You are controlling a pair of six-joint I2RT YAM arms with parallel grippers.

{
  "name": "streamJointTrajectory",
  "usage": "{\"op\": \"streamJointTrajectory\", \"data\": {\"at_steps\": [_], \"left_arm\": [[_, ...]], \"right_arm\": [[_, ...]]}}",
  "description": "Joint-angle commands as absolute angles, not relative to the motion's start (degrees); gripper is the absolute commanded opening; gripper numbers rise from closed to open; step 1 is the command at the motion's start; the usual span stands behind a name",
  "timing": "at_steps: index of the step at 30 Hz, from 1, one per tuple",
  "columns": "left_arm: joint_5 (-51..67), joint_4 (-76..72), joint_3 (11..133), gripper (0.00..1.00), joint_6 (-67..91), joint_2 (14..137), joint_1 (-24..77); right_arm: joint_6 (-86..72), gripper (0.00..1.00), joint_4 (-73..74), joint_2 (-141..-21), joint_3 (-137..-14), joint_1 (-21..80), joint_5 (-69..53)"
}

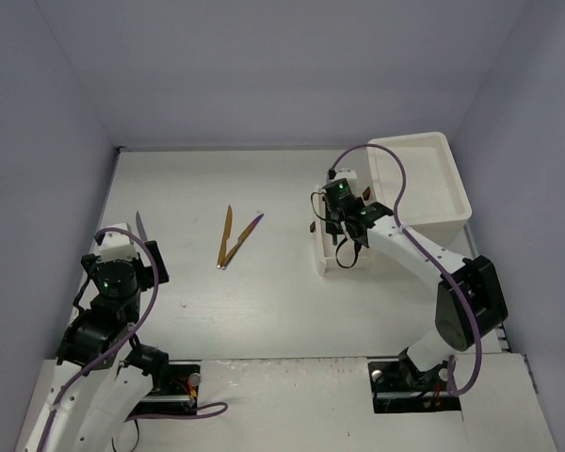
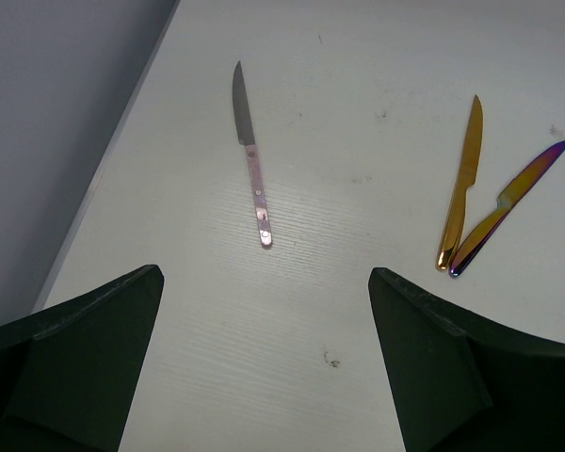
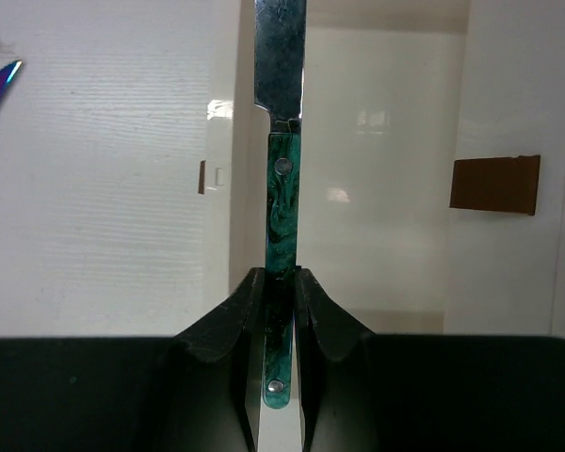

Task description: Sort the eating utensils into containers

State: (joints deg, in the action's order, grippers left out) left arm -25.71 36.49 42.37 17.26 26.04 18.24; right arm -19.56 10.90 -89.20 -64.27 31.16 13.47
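The right claw (image 3: 281, 311) is clenched on the green knife (image 3: 282, 217), pinching the handle near its butt so the blade runs straight out ahead. It hangs over the cream drawer (image 3: 386, 188), the one with a brown handle (image 3: 494, 184). The knife lies along the drawer's length, probably so it can drop in flat without catching a wall. From above, this drawer sits out on the counter (image 2: 358, 56) just beside the white unit (image 1: 424, 179), which gives the arm open access from above. The step in hand looks like the release of this knife into the drawer. The left claw (image 2: 264, 278) is released, fingers spread wide and holding nothing, over the counter's left side. The pink knife (image 2: 252, 160) lies alone ahead of it, roughly in line with the gap, and seems the likely next pick. The gold knife (image 2: 461, 188) and iridescent knife (image 2: 504, 212) lie to the right, handle ends touching in a V, so they may need separating.
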Motion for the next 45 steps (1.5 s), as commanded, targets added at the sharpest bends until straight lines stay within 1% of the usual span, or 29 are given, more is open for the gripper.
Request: {"op": "streamJointTrajectory", "data": {"at_steps": [1,6,8,10,11,12,14,18,23,25,29,30,33,45], "left_arm": [[-25.62,33.22,42.63,0.89,18.06,27.11,17.84],[-25.65,33.22,42.63,0.89,18.03,27.15,17.75],[-25.58,33.22,42.62,0.89,18.10,27.08,17.75],[-25.61,33.17,42.54,0.89,18.02,27.12,17.75],[-25.64,33.22,42.56,0.89,18.02,27.09,17.75],[-25.58,33.22,42.62,0.89,18.02,27.15,17.75],[-25.58,33.22,42.63,0.89,18.02,27.07,17.75],[-25.47,33.22,42.71,0.89,18.02,27.42,17.75],[-25.31,33.13,42.71,0.89,18.02,27.68,17.58],[-25.23,33.13,42.71,0.89,18.02,27.57,17.49],[-25.21,33.22,42.70,0.89,18.02,27.33,17.40],[-25.14,33.22,42.63,0.89,18.02,27.32,17.39],[-25.06,33.22,42.63,0.89,18.02,27.08,17.31],[-24.70,33.22,42.58,0.89,17.84,26.80,17.23]], "right_arm": [[-18.81,0.00,8.79,-91.32,-63.28,29.84,13.44],[-18.73,0.00,8.45,-91.78,-62.67,29.97,12.62],[-18.83,0.02,8.52,-91.26,-62.67,29.98,12.37],[-19.07,0.06,8.53,-90.62,-62.67,30.13,11.97],[-19.12,0.11,8.55,-90.42,-62.73,30.34,11.91],[-19.23,0.19,8.61,-89.90,-62.90,30.63,12.02],[-19.25,0.28,8.61,-89.04,-63.10,31.98,12.48],[-20.50,0.38,8.89,-87.40,-65.13,35.20,13.67],[-24.41,0.50,8.88,-88.20,-69.88,42.14,18.34],[-25.91,0.57,8.79,-90.39,-72.09,43.73,19.53],[-29.75,0.75,8.79,-97.07,-77.16,48.68,23.46],[-30.62,0.78,8.79,-98.55,-78.37,48.86,23.93],[-33.00,0.81,8.87,-103.96,-83.14,51.08,24.09],[-40.37,0.81,8.79,-118.34,-93.21,54.80,28.61]]}}
